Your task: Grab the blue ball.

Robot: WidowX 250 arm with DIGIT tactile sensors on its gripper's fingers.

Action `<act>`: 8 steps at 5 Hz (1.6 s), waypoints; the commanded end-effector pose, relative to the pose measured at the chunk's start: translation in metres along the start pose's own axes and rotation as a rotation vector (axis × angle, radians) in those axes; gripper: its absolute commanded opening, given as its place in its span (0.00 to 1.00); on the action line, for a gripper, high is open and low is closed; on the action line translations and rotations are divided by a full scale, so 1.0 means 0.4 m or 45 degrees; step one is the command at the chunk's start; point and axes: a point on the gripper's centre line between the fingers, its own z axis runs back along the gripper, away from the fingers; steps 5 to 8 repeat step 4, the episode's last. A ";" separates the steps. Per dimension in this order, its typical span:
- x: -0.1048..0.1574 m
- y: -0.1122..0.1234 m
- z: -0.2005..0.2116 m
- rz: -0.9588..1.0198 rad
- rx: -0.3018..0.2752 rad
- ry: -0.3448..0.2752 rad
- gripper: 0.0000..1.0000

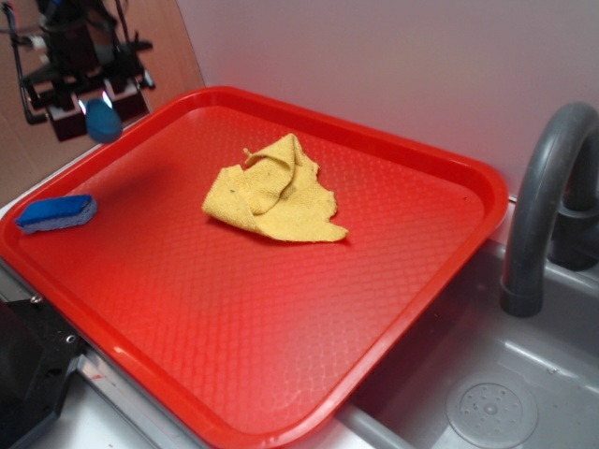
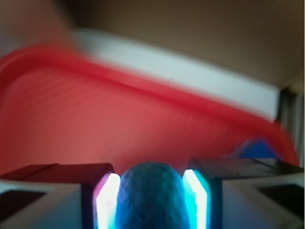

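Red tray lies below me; my gripper is clamped on the blue ball, lifted above the tray's far-left corner. I should hold pressure steady and rise slowly.

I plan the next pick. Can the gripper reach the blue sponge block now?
Probably not yet: the gripper is shut on the blue ball, held above the red tray. The sponge block lies uncovered.

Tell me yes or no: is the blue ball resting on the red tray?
No. The blue ball is pinched in the gripper jaws, raised above the red tray's far left corner.
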 end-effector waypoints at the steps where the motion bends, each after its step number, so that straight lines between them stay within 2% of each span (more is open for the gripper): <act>1: -0.099 -0.077 0.265 -0.492 -0.594 0.248 0.00; 2: -0.132 -0.136 0.280 -0.796 -0.646 0.336 0.00; 3: -0.128 -0.146 0.268 -1.090 -0.660 0.469 0.00; 4: -0.131 -0.147 0.265 -1.249 -0.656 0.430 0.00; 8: -0.131 -0.147 0.265 -1.249 -0.656 0.430 0.00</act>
